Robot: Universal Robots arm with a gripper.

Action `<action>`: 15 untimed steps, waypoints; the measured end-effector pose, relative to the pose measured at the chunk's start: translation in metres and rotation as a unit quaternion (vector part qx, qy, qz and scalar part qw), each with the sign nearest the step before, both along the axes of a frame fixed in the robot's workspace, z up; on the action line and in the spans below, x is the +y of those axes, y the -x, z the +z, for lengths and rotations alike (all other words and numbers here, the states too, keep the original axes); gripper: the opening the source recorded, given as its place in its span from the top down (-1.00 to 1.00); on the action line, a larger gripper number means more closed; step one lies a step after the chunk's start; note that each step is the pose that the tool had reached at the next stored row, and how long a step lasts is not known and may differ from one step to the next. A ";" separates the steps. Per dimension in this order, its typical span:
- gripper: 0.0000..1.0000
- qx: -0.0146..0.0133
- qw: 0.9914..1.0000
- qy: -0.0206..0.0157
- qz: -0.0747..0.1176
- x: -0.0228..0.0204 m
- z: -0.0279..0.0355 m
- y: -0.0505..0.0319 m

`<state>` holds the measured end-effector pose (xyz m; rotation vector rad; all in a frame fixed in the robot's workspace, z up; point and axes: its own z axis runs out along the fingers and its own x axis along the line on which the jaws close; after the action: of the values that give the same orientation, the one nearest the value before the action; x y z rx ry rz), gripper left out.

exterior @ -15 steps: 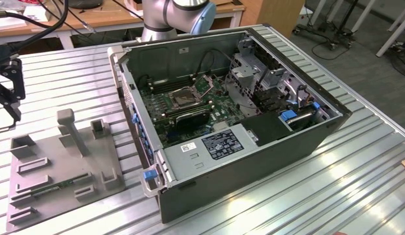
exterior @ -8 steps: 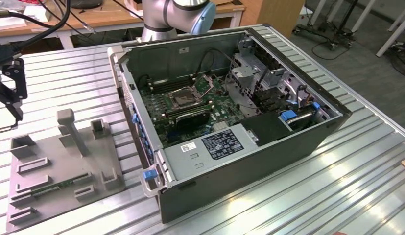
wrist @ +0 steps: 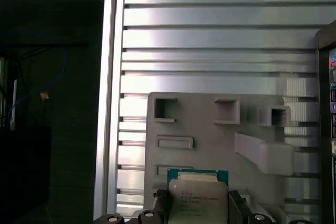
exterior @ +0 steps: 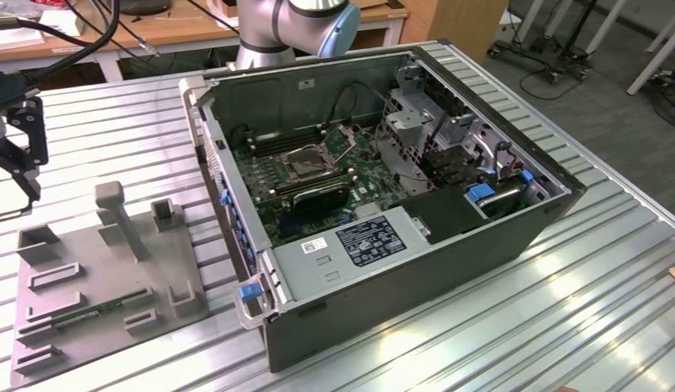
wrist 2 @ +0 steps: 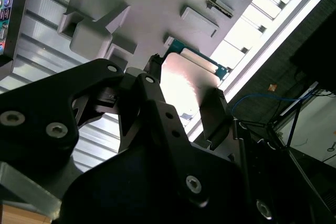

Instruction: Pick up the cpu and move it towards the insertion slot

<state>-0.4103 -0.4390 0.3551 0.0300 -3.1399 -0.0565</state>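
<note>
**Cpu pinched in the gripper above the tray, socket well off to the exterior view's right**

In the first wrist view the gripper is clamped on the cpu, with one of its fingers against each opposite edge, above the grey tray. In the exterior view it hangs at that view's left edge. The insertion slot lies well apart to the exterior view's right, inside the open computer case. The carry probably calls for keeping the chip level and high enough to clear the case's left wall, with a firm, edge-only hold so it cannot tilt or slip.
</note>
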 end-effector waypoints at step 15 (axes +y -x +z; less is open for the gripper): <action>-0.08 0.000 1.000 0.000 0.000 0.0004 -0.0001 -0.0067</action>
<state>-0.4037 -0.4386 0.3549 0.0300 -3.1399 -0.0565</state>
